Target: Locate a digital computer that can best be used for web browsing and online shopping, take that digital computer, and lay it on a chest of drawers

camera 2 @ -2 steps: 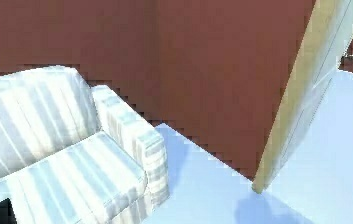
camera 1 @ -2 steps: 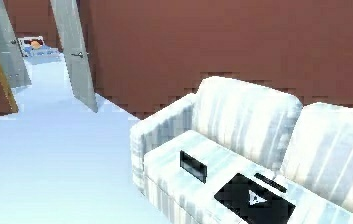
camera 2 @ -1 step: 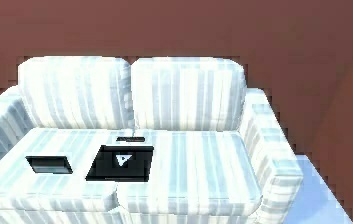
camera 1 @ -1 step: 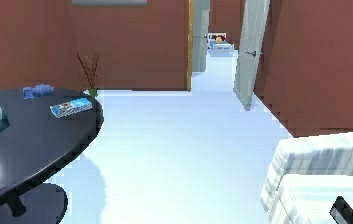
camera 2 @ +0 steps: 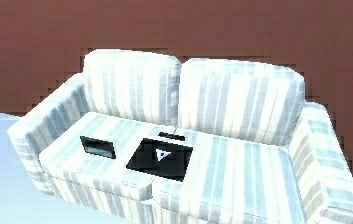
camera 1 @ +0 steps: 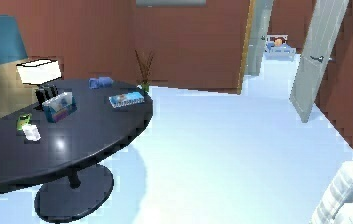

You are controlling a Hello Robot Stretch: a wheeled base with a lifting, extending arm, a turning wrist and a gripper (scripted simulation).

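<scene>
Locating looks done: dark laptop-like slab [camera 2: 162, 157] mid front edge of sofa [camera 2: 234, 100] seat; grab and dresser drop pending; gripper state can't be told.

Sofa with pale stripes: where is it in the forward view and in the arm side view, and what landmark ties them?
Forward view: bottom right corner, one rounded end of the sofa on the light floor.
Arm side view: across nearly the whole width, front on, dark flat things on its seat.
Shared landmark: the reddish-brown wall, at the forward view's right edge and likely behind the sofa's back.
</scene>
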